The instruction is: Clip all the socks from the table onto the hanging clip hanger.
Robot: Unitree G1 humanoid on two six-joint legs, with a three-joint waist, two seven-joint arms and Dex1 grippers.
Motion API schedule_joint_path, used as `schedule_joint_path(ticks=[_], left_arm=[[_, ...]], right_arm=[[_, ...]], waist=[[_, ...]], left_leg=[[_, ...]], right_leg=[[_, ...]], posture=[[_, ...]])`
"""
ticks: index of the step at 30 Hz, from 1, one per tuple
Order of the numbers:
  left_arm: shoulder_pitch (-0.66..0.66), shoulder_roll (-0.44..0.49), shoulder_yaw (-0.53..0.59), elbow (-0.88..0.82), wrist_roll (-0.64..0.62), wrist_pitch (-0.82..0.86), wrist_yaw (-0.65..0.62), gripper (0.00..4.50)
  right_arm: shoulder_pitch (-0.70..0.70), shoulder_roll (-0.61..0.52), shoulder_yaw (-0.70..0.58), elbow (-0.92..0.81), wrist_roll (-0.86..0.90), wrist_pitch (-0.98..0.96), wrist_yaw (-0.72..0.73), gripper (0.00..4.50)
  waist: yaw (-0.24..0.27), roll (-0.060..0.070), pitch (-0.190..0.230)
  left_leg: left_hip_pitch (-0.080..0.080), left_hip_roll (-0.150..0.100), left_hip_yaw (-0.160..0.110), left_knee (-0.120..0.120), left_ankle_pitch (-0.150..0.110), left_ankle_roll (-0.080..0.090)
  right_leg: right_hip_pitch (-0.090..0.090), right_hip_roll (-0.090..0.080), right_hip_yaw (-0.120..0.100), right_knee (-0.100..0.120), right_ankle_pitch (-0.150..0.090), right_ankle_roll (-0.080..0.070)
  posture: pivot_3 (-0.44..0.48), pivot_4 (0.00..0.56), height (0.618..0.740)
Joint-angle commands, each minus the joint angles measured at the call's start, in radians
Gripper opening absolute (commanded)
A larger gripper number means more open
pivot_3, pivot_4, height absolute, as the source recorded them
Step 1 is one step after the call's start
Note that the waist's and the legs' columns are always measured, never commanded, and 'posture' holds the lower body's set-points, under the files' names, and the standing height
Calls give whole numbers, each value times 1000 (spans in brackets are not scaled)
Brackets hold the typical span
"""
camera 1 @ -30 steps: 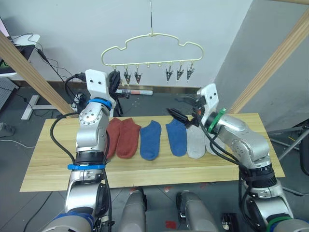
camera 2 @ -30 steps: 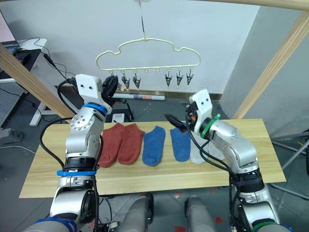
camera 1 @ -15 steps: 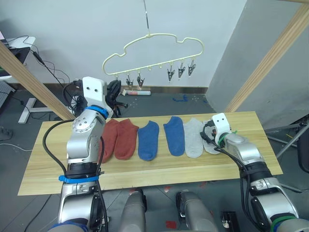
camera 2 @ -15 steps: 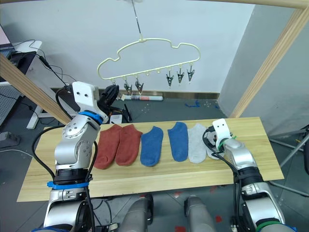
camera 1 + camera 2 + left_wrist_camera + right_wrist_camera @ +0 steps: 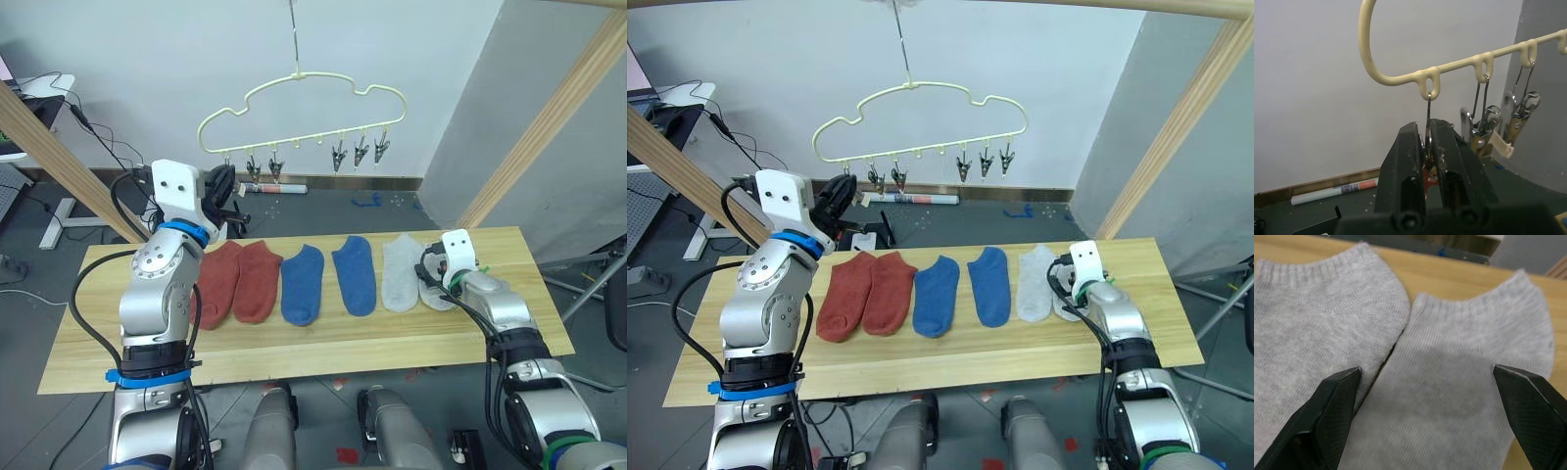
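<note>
Risk, near side: the right gripper is lowered over the outermost light grey sock at the right end of the row on the surface. Its fingers are spread wide, one tip over the seam where this sock meets the neighbouring grey sock, the other near the sock's far edge. The two grey socks lie edge to edge, touching. If the fingers close from this stance, the inner tip could catch the neighbour's edge and lift both socks, or drag the neighbour out of line. A shallow pinch on thin, soft fabric could also slip free during the lift. The fingers hold nothing at present; contact with the fabric cannot be confirmed.

Middle of the surface: two blue socks and two rust-red socks lie flat in the row, untouched.

Risk, far side: the left gripper is raised at the clip hanger. Its fingers are nearly together, clamped on the end clip hanging from the first loop. The hanger swings freely from its hook, so any pull or push here could tilt it, or let the clip escape the fingers. No sock is yet on the hanger.
</note>
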Motion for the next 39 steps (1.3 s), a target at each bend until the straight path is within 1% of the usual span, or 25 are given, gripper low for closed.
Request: schedule_joint_path(ticks=[1,5,12,17,23,26,32,37,39], left_arm=[[4,6,10,23,7,8,16,4],[-13,4,5,44,10,-3,11,4],[-27,-8,-14,61,15,-15,7,4],[-35,-6,-22,66,13,-15,3,4],[-40,6,-23,65,12,-10,0,4],[-35,12,-22,57,11,-6,-2,0],[-26,17,-19,45,10,0,1,0],[-23,15,-18,41,10,3,5,0],[-23,15,-18,43,10,4,5,0]], right_arm=[[49,-29,30,-109,-10,44,62,4500],[63,-38,-3,-155,-10,54,41,4500],[40,0,-114,-162,13,59,-80,4500],[12,31,-126,-64,2,34,-118,4500],[-23,45,-99,79,-10,-35,-90,4500],[-22,38,-86,117,-19,-52,-70,3893],[8,28,-75,111,-13,-55,-40,1746],[42,17,-84,74,4,-33,-17,170],[65,5,-82,39,9,-27,9,81]], waist=[[-1,0,0],[-2,0,0],[-1,0,0],[-2,0,0],[-2,0,0],[-2,0,0],[2,0,0],[2,0,0],[2,0,0]], left_leg=[[0,0,0,0,0,0],[0,0,0,0,0,0],[0,0,0,0,0,0],[0,0,0,0,0,0],[0,0,1,0,0,0],[0,0,1,0,0,0],[0,0,0,0,0,0],[0,0,0,0,0,0],[0,0,0,0,0,0]], right_leg=[[0,0,0,0,0,0],[0,0,0,0,0,1],[0,0,0,0,-1,1],[-1,0,0,0,0,0],[0,0,1,0,0,0],[0,0,0,0,0,0],[0,0,0,0,0,1],[1,0,0,0,0,1],[1,0,0,0,0,1]], posture=[[45,302,740],[34,299,740],[22,295,740],[20,293,740],[20,293,740],[44,286,740],[55,282,740],[59,280,740],[53,283,740]])
